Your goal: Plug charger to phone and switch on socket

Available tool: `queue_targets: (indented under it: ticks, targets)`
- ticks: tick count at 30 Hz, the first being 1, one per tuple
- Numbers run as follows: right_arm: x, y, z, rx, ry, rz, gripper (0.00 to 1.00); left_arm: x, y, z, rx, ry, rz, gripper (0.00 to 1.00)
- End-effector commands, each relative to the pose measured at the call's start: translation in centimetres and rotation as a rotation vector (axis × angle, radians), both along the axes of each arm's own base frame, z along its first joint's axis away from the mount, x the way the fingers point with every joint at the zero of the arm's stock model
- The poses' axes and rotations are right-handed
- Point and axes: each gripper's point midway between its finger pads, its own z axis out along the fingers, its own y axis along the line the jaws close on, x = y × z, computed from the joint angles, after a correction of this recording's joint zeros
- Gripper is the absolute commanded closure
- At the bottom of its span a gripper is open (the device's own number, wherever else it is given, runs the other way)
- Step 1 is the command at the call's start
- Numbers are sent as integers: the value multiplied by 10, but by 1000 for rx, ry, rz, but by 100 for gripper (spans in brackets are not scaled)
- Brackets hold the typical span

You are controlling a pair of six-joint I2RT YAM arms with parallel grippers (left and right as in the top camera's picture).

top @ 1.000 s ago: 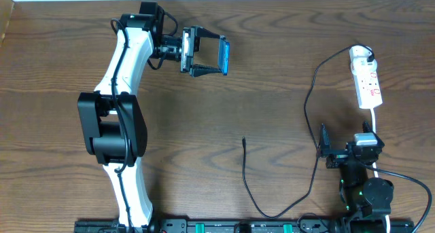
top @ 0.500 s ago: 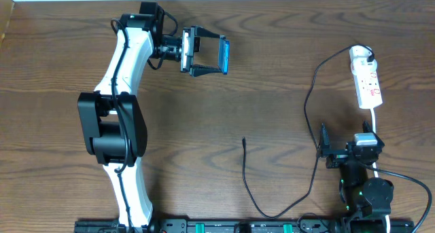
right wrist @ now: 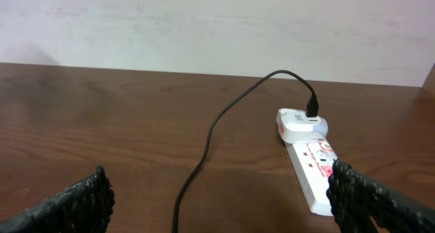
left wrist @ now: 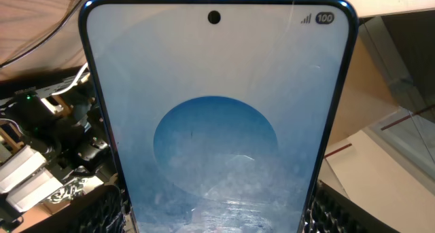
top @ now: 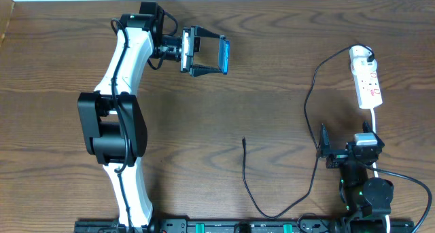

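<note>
My left gripper (top: 206,55) is shut on the phone (top: 224,56) and holds it on edge above the table's far left-centre. In the left wrist view the phone's blue screen (left wrist: 216,124) fills the frame between my fingers (left wrist: 217,223). The charger is a thin black cable (top: 307,104). Its free tip (top: 244,140) lies on the table mid-front, and its other end sits in a white adapter (top: 361,54) on the socket (top: 369,85), a white power strip at the far right. My right gripper (top: 325,150) is open and empty, near the cable (right wrist: 204,145) and short of the socket (right wrist: 312,172).
The socket's white cord (top: 374,121) runs down toward my right arm's base. The black cable loops along the table's front edge (top: 272,214). A pale wall stands behind the table in the right wrist view (right wrist: 204,29).
</note>
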Motion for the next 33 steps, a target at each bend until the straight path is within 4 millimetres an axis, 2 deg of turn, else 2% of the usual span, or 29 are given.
queue_targets:
  ticks: [1,33]
  targets:
    - [0,0,-1,-12,3,1,1,-2,1,30,-60,-49,0,93]
    - [0,0,-1,-12,3,2,1,-2,1,28,-47,-50,0,93]
